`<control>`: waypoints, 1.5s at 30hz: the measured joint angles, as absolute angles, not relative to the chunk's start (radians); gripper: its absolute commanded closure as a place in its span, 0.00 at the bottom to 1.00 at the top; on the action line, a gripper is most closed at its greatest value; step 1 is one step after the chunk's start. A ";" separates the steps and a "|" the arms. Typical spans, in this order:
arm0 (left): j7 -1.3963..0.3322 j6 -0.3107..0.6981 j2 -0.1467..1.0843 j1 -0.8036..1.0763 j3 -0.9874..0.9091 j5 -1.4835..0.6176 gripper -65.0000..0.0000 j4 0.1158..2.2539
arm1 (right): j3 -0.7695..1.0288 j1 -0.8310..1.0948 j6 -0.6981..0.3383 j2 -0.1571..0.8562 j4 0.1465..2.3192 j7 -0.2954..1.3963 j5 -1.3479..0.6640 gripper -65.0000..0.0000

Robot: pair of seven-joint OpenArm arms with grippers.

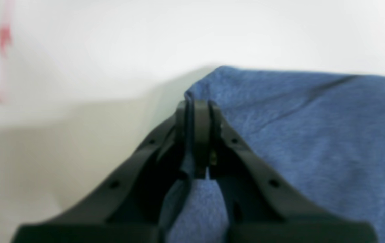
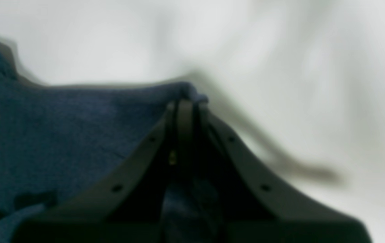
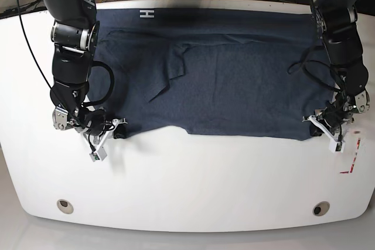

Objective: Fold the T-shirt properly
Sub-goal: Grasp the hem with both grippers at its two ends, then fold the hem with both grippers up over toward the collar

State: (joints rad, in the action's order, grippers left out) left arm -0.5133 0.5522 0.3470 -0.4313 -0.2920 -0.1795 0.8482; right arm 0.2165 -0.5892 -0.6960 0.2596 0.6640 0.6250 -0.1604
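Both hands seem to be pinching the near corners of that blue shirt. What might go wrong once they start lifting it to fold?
1. Each hand, left hand and right hand, pinches only a thin bit of the T-shirt right at its corner, so the fabric might slip out.
2. A rumpled fold already sits in the cloth; it may get trapped in the fold.
3. Uneven lifting might skew the edges.

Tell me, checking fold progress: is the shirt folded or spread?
Mostly spread: the shirt lies wide across the table, one flap turned over.
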 measured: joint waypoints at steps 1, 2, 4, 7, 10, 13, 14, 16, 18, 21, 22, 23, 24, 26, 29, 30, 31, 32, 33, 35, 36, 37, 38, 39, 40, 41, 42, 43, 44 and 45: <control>-0.527 0.557 0.347 -0.429 -0.292 -0.180 1.00 0.882 | 0.216 -0.590 -0.697 0.260 0.687 0.648 -0.160 1.00; -0.537 0.563 0.347 -0.429 -0.292 -0.184 1.00 0.907 | 0.216 -0.592 -0.697 0.260 0.706 0.666 -0.163 1.00; -0.565 0.563 0.346 -0.426 -0.292 -0.184 1.00 0.970 | 0.216 -0.592 -0.696 0.263 0.766 0.717 -0.159 1.00; -0.604 0.566 0.346 -0.419 -0.292 -0.184 1.00 1.037 | 0.217 -0.591 -0.697 0.263 0.856 0.768 -0.160 1.00; -0.626 0.566 0.347 -0.397 -0.294 -0.187 1.00 1.109 | 0.217 -0.583 -0.697 0.263 0.944 0.819 -0.171 1.00; -0.641 0.566 0.347 -0.368 -0.294 -0.188 1.00 1.173 | 0.217 -0.561 -0.699 0.264 1.040 0.869 -0.182 1.00; -0.648 0.566 0.347 -0.359 -0.294 -0.187 1.00 1.194 | 0.219 -0.551 -0.700 0.264 1.074 0.897 -0.178 1.00; -0.671 0.570 0.346 -0.345 -0.294 -0.187 1.00 1.232 | 0.222 -0.533 -0.699 0.264 1.137 0.938 -0.179 1.00; -0.673 0.570 0.345 -0.330 -0.295 -0.189 1.00 1.261 | 0.223 -0.517 -0.701 0.266 1.196 0.960 -0.183 1.00; -0.678 0.573 0.344 -0.294 -0.311 -0.193 1.00 1.317 | 0.224 -0.480 -0.699 0.266 1.305 1.011 -0.185 1.00; -0.678 0.578 0.343 -0.282 -0.323 -0.199 1.00 1.332 | 0.224 -0.466 -0.699 0.266 1.336 1.019 -0.185 1.00; -0.685 0.577 0.342 -0.267 -0.337 -0.203 1.00 1.349 | 0.224 -0.451 -0.700 0.266 1.371 1.039 -0.183 1.00; -0.702 0.577 0.342 -0.251 -0.348 -0.200 1.00 1.367 | 0.226 -0.429 -0.699 0.266 1.409 1.053 -0.186 1.00; -0.730 0.591 0.345 -0.231 -0.366 -0.200 1.00 1.387 | 0.242 -0.391 -0.709 0.263 1.465 1.065 -0.191 1.00; -0.752 0.636 0.344 -0.207 -0.385 -0.194 1.00 1.417 | 0.275 -0.335 -0.707 0.257 1.543 1.097 -0.197 1.00; -0.753 0.656 0.343 -0.193 -0.395 -0.199 1.00 1.428 | 0.285 -0.313 -0.706 0.258 1.567 1.113 -0.197 1.00; -0.755 0.661 0.342 -0.183 -0.403 -0.202 1.00 1.434 | 0.290 -0.299 -0.705 0.259 1.581 1.126 -0.198 1.00; -0.756 0.668 0.340 -0.173 -0.410 -0.204 1.00 1.443 | 0.292 -0.286 -0.701 0.258 1.598 1.139 -0.193 1.00; -0.756 0.675 0.340 -0.154 -0.418 -0.203 1.00 1.455 | 0.294 -0.265 -0.701 0.260 1.625 1.150 -0.188 1.00; -0.759 0.678 0.340 -0.124 -0.424 -0.204 0.99 1.470 | 0.295 -0.237 -0.701 0.260 1.656 1.160 -0.189 1.00; -0.761 0.678 0.342 -0.103 -0.426 -0.202 0.99 1.481 | 0.295 -0.218 -0.700 0.260 1.680 1.172 -0.195 1.00; -0.765 0.678 0.342 -0.086 -0.427 -0.199 0.99 1.489 | 0.294 -0.203 -0.704 0.260 1.697 1.179 -0.212 1.00; -0.767 0.678 0.342 -0.069 -0.427 -0.192 0.99 1.503 | 0.294 -0.186 -0.698 0.259 1.715 1.181 -0.226 1.00; -0.768 0.678 0.342 -0.043 -0.427 -0.191 0.99 1.525 | 0.294 -0.160 -0.700 0.260 1.745 1.184 -0.249 1.00; -0.769 0.682 0.342 -0.025 -0.428 -0.192 0.99 1.536 | 0.294 -0.140 -0.705 0.260 1.760 1.187 -0.270 1.00; -0.770 0.684 0.342 -0.009 -0.429 -0.189 0.99 1.548 | 0.294 -0.121 -0.698 0.260 1.775 1.188 -0.279 1.00; -0.770 0.693 0.343 0.012 -0.429 -0.187 0.99 1.565 | 0.294 -0.097 -0.700 0.261 1.794 1.195 -0.289 1.00; -0.770 0.698 0.343 0.025 -0.429 -0.187 0.99 1.573 | 0.294 -0.079 -0.702 0.261 1.802 1.202 -0.294 1.00; -0.768 0.698 0.342 0.043 -0.428 -0.187 0.99 1.588 | 0.295 -0.057 -0.699 0.260 1.817 1.203 -0.292 1.00; -0.765 0.701 0.342 0.061 -0.429 -0.189 0.99 1.599 | 0.295 -0.035 -0.699 0.262 1.829 1.203 -0.299 1.00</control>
